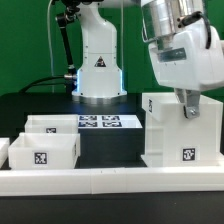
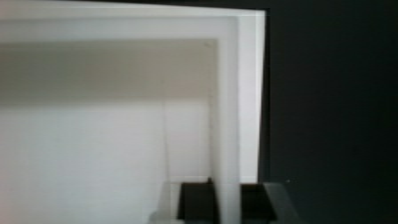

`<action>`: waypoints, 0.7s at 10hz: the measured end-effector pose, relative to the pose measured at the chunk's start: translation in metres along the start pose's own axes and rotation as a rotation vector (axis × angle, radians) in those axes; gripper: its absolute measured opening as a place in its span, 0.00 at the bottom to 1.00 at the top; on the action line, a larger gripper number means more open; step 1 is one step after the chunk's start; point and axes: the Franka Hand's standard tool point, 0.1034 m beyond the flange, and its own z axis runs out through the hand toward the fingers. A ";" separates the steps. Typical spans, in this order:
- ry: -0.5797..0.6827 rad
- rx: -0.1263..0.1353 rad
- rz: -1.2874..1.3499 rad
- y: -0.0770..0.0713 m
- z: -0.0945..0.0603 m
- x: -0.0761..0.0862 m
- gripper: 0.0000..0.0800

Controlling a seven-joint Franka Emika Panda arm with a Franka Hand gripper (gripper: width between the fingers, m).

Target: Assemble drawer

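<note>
The tall white box shell [image 1: 180, 135] stands on the exterior view's right, a tag on its front face. My gripper [image 1: 188, 108] reaches down from above onto its top edge. In the wrist view the gripper [image 2: 231, 195] straddles the shell's thin upright wall [image 2: 231, 90], with a dark finger [image 2: 199, 203] pressed against each side, so it is shut on that wall. Two small shallow trays sit on the exterior view's left, one in front [image 1: 45, 153] with a tag and one behind it [image 1: 55, 125].
The marker board [image 1: 100, 122] lies flat between the trays and the shell. A long low white rail [image 1: 100, 181] runs along the front. The arm's white base [image 1: 98, 70] stands at the back on the black table [image 1: 110, 145].
</note>
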 end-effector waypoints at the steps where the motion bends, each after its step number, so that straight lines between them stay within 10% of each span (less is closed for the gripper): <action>1: 0.002 -0.005 -0.001 -0.002 0.001 0.000 0.05; 5: 0.004 -0.010 -0.012 -0.004 0.002 0.001 0.05; 6: 0.002 -0.018 -0.036 -0.003 0.002 0.002 0.27; 7: -0.019 -0.083 -0.119 0.004 -0.001 0.004 0.44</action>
